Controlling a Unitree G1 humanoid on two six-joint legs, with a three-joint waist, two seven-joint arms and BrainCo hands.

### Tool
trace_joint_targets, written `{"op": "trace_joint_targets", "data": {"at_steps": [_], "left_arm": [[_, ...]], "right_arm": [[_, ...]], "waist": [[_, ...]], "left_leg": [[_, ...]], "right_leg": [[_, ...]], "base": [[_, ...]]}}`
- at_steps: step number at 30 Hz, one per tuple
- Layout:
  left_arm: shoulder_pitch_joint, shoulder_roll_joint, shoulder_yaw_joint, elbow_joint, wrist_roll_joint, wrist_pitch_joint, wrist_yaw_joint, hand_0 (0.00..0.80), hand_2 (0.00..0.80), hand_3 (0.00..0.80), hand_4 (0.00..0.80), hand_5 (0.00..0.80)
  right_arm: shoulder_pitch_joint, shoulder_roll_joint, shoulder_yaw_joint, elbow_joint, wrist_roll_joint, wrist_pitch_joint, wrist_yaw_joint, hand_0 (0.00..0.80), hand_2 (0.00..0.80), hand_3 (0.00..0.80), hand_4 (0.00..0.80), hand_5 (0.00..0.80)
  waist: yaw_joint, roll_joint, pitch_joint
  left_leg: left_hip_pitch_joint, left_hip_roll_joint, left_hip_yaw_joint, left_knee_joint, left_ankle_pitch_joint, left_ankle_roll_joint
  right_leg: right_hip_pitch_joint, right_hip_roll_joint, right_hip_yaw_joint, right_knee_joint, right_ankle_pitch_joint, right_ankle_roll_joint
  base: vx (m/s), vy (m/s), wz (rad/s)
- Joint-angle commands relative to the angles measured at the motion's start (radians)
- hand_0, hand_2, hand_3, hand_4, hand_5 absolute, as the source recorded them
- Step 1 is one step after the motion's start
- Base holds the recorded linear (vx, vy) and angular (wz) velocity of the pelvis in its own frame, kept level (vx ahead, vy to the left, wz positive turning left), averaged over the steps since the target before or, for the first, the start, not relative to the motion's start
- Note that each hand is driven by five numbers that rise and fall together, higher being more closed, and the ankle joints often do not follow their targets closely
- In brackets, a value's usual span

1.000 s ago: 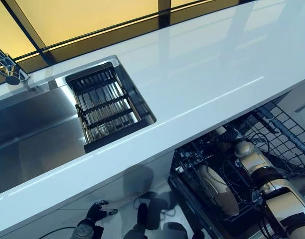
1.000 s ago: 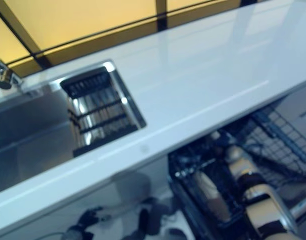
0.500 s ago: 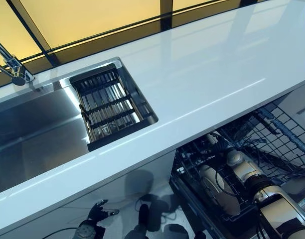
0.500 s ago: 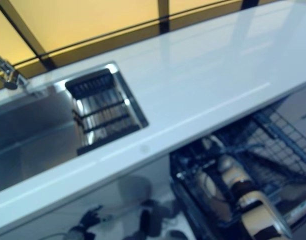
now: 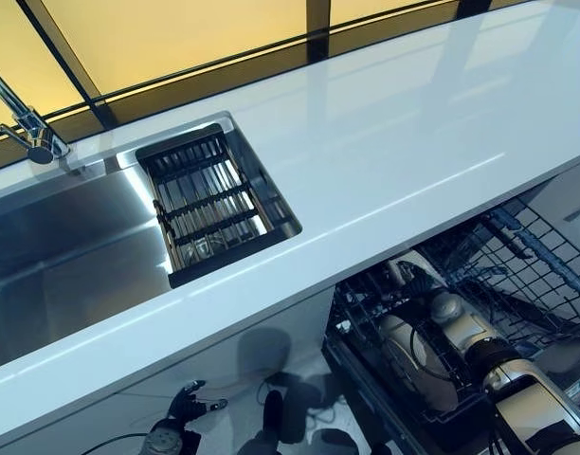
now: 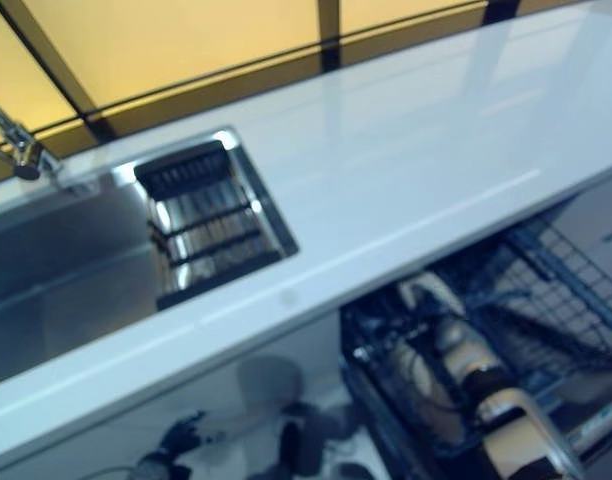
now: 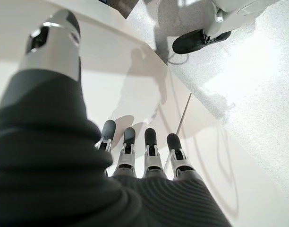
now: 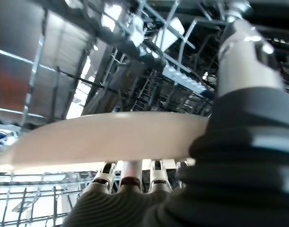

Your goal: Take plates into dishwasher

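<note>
A pale plate (image 5: 407,357) stands on edge in the lower rack (image 5: 358,318) of the open dishwasher, under the counter's front edge. My right hand (image 5: 419,287) is in the rack and open by the plate. In the right wrist view the plate (image 8: 102,137) shows edge-on, with the fingers (image 8: 128,182) on one side and the thumb (image 8: 246,52) on the other. My left hand (image 5: 183,409) hangs low by the cabinet front, open and empty, and its straight fingers (image 7: 151,151) show in the left wrist view.
A white countertop (image 5: 394,142) runs across the view above the dishwasher. A steel sink (image 5: 63,246) at the left holds a dark slatted drain rack (image 5: 214,204), with a faucet (image 5: 29,128) behind. A wire rack (image 5: 541,270) juts out at the right.
My right arm has shifted a little down and to the left inside the rack, with the hand now open. The camera has shifted slightly. The left hand has not moved.
</note>
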Motion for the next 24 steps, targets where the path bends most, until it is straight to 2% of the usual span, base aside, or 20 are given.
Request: {"op": "trace_joint_targets", "data": {"at_steps": [1, 10, 24], "left_arm": [[-0.062, 0.012, -0.007, 0.014, -0.011, -0.005, 0.026, 0.000, 0.000, 0.000, 0.000, 0.000], [-0.023, 0.028, 0.039, 0.005, 0.008, 0.001, 0.020, 0.000, 0.000, 0.000, 0.000, 0.000], [0.042, 0.029, 0.106, 0.020, 0.058, 0.002, 0.006, 0.000, 0.000, 0.000, 0.000, 0.000]], "right_arm": [[0.028, -0.018, 0.017, -0.082, 0.035, 0.024, -0.029, 0.000, 0.000, 0.000, 0.000, 0.000], [0.115, -0.100, -0.087, -0.208, 0.049, 0.019, -0.051, 0.000, 0.000, 0.000, 0.000, 0.000], [0.250, -0.124, -0.216, -0.393, 0.021, -0.017, -0.008, 0.000, 0.000, 0.000, 0.000, 0.000]], "waist": [[0.006, -0.024, 0.038], [-0.011, -0.050, 0.030], [-0.034, -0.080, -0.005]], "left_leg": [[0.012, -0.014, 0.007, 0.004, -0.043, 0.003], [0.030, 0.001, 0.016, 0.003, -0.048, 0.003], [0.076, 0.012, 0.035, 0.003, -0.062, 0.005]], "right_leg": [[-0.105, -0.053, 0.034, 0.168, -0.018, 0.004], [-0.090, -0.043, 0.044, 0.169, -0.018, 0.008], [-0.049, -0.031, 0.064, 0.157, -0.018, 0.014]], "base": [[0.000, 0.000, 0.00], [0.014, -0.019, 0.01], [0.034, -0.015, -0.01]]}}
